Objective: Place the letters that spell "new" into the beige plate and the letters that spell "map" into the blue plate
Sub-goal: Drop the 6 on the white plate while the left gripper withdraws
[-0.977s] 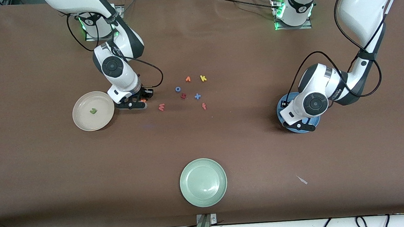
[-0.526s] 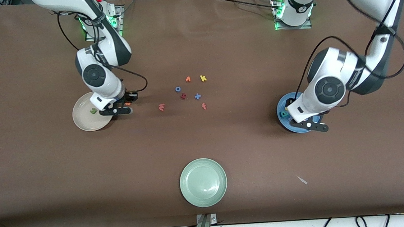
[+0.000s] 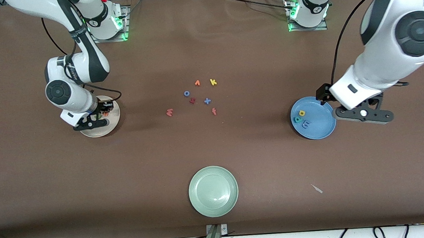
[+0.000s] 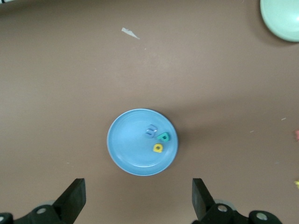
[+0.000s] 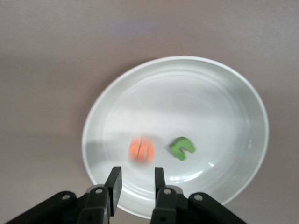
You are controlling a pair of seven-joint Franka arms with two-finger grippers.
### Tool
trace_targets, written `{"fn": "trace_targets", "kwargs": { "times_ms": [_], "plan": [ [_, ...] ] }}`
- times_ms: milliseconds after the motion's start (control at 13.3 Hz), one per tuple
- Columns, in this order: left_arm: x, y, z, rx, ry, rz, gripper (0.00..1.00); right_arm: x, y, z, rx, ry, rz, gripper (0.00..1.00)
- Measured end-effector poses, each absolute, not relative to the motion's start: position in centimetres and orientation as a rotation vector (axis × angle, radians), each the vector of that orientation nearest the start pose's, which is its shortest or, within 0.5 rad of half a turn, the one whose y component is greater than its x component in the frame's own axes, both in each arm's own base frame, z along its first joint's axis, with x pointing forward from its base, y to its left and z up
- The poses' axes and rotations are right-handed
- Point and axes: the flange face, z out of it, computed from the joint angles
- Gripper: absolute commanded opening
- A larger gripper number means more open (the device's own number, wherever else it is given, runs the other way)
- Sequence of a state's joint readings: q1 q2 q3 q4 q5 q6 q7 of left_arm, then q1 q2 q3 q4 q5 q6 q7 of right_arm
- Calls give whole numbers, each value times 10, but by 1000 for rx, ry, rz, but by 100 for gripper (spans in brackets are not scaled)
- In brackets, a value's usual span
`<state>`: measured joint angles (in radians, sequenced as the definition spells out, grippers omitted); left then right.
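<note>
Writing: you can read only the foam letters themselves; no brand or label is legible.
Right gripper [image 5: 134,179]: over the round cream-beige plate [image 3: 115,121]; its fingers stand slightly apart with nothing between them.
Orange foam e [image 5: 141,149]: blurred, just off those fingertips, over the beige plate beside the green foam n [image 5: 182,148] lying in it.
Left gripper [image 3: 363,114]: released, jaws wide, up over the table just beside the round sky-blue plate [image 3: 324,129].
Blue plate contents: the periwinkle foam m [image 3: 306,124], the teal foam p [image 3: 298,119] and the yellow foam a [image 3: 302,113], close together.
Salmon-red foam w [image 3: 169,112]: on the brown table [image 3: 214,149], well apart from both grippers.
Change: a second ago your right gripper was beside the beige plate, near the w; your left gripper was low over the blue plate and has since risen clear.
</note>
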<state>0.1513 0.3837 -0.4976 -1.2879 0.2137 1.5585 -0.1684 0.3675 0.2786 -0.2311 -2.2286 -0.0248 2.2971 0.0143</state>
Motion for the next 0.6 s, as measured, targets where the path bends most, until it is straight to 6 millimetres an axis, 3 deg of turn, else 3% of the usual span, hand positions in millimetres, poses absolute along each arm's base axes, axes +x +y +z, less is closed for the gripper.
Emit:
{"fn": "trace_targets", "kwargs": {
  "times_ms": [301,451,602],
  "plan": [
    [623,-102,587,-3212,24,76,100,520,75,238,-3215,-197,319,100],
    [603,-96,594,-3204,6,93,100,522,107,246,-3220,-107,282,100],
    [584,-82,599,-3188,-33,103,100,517,156,252,-3219,-8,250,100]
  ]
}}
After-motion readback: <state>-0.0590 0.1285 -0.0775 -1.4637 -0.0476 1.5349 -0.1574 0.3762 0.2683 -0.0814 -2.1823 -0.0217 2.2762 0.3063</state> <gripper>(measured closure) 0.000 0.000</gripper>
